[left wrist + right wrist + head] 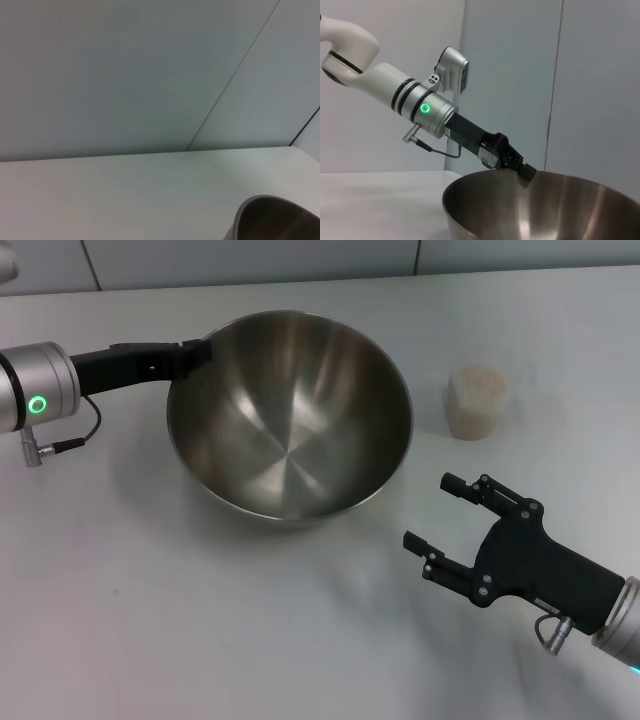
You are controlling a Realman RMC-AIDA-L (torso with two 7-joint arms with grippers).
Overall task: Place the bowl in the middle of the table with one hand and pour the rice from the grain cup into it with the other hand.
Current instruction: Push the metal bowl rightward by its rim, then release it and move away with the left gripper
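The steel bowl is in the middle of the white table and is empty inside. My left gripper reaches in from the left and is shut on the bowl's far-left rim; the right wrist view shows this grip on the bowl. The bowl's rim also shows in the left wrist view. The grain cup stands upright to the right of the bowl, full of rice. My right gripper is open and empty, in front of the cup and right of the bowl.
The table's far edge meets a grey panelled wall. A cable hangs from the left wrist. Bare tabletop lies in front of the bowl and to its left.
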